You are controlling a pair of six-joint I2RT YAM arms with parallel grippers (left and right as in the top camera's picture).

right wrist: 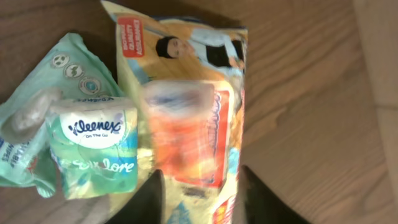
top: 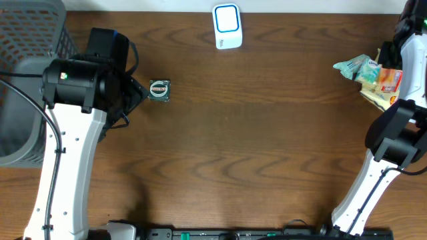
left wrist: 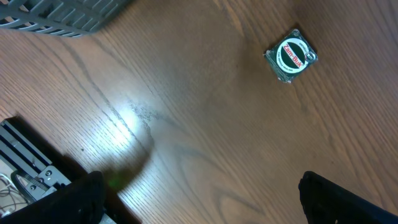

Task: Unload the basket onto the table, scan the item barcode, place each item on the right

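No scan is judged to be done yet: the scanner, a white unit with a blue outline, is seen at the upper centre of the overhead frame, and nothing is held near it. The small tin, taken to be the item to be scanned, lies flat on the table left of centre, label up, well apart from the scanner. The left gripper is spread wide above bare wood, with the tin towards the upper right of its wrist view; nothing is pinched. The right gripper is seen at the far right over a heap of packets, its fingers parted on either side of the lower edge of the orange packet; whether that packet is touched cannot be told. A Kleenex pack and a green wipes pack lie just beside it. Picking up, presenting the barcode and setting down are all judged to be left.

The surface is dark brown wood grain, with lamp glare in the left wrist view. A grey mesh basket is seen at the upper left. Of the room, nothing else is shown.
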